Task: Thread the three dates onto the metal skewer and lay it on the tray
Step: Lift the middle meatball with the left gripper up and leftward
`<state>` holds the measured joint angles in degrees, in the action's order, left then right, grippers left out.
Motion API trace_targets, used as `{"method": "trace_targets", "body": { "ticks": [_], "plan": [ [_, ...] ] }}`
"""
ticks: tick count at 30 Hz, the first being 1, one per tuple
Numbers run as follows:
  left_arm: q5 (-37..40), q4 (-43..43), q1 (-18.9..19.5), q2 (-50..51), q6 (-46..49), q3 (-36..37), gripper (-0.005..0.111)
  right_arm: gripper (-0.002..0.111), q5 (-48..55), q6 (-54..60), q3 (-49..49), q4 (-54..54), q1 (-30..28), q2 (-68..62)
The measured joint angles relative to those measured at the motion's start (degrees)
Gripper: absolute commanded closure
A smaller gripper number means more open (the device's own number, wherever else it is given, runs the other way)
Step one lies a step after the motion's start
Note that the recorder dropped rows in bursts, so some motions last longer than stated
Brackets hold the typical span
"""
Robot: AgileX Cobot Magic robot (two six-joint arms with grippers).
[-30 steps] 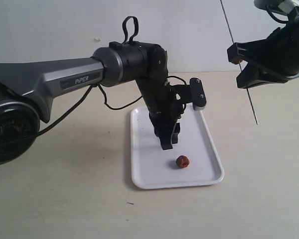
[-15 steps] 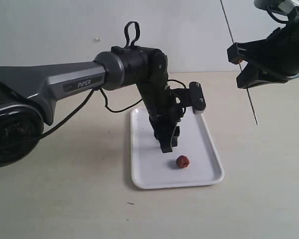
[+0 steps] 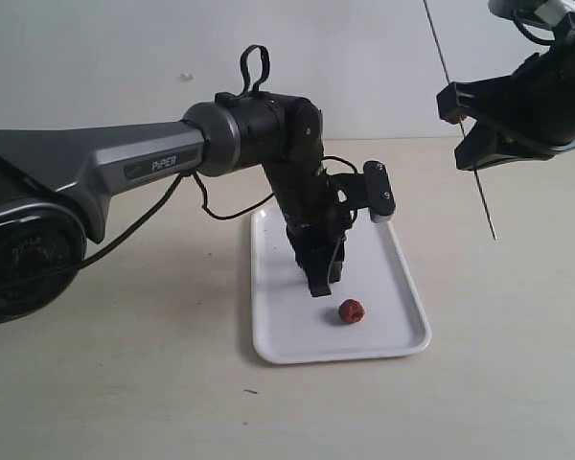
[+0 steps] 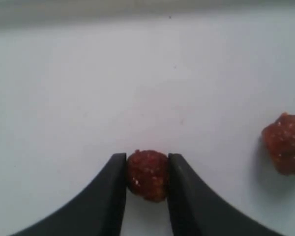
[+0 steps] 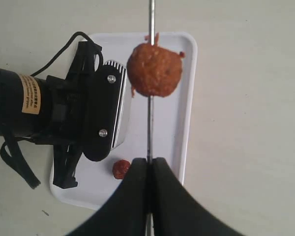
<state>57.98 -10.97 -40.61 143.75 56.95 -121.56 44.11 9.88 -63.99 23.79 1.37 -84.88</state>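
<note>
My left gripper (image 4: 147, 166) is shut on a wrinkled red-brown date (image 4: 147, 175) just over the white tray (image 4: 88, 73). A second date (image 4: 285, 143) lies loose on the tray beside it. In the exterior view the left gripper (image 3: 318, 285) points down at the tray (image 3: 278, 331), hiding its date; the loose date (image 3: 352, 310) lies close by. My right gripper (image 5: 148, 162) is shut on the thin metal skewer (image 5: 150, 128), with the third date (image 5: 154, 70) threaded on it. That right gripper (image 3: 468, 134) holds the skewer (image 3: 484, 206) high, right of the tray.
The left arm's black wrist and camera housing (image 5: 96, 110) stand over the tray's middle, with a cable looping behind. The tray sits on a beige tabletop (image 3: 125, 374) before a pale wall.
The left arm's wrist has shifted slightly and dipped a little over the tray. The right arm and skewer have stayed still.
</note>
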Motion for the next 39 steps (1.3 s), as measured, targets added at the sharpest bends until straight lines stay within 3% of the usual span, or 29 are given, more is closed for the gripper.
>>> {"method": "trace_targets", "body": {
  "ticks": [7, 10, 15, 22, 27, 31, 39],
  "plan": [
    [1.2, -0.3, 0.28, -0.93, -2.38, 0.0, 0.077, 0.108, 0.0, 0.0, 0.0, 0.0, 0.0, 0.0],
    [1.99, -5.32, 2.29, -3.45, -3.14, 0.0, 0.077, 0.108, 0.0, 0.0, 0.0, 0.0, 0.0, 0.0],
    [2.86, -20.7, 7.57, -7.59, -3.36, 0.0, 0.077, 0.108, 0.12, 0.35, 0.0, 0.0, 0.0, 0.0],
    [7.85, -49.15, 17.27, -9.37, -3.59, 0.0, 0.077, 0.108, 1.1, 0.59, 0.61, 0.0, 0.0, 0.04],
    [10.43, -61.72, 22.21, -9.37, -5.8, 0.0, 0.077, 0.108, 1.42, 2.23, 3.96, 1.91, 0.0, 0.04],
    [10.66, -69.49, 24.05, -9.37, -8.44, 0.0, 0.077, 0.108, 2.84, 8.52, 7.36, 9.57, 0.0, 0.04],
    [9.16, -79.87, 24.18, -9.58, -10.93, 0.0, 0.077, 0.108, 4.6, 22.43, 13.63, 27.66, 0.0, 0.04]
  ]
}}
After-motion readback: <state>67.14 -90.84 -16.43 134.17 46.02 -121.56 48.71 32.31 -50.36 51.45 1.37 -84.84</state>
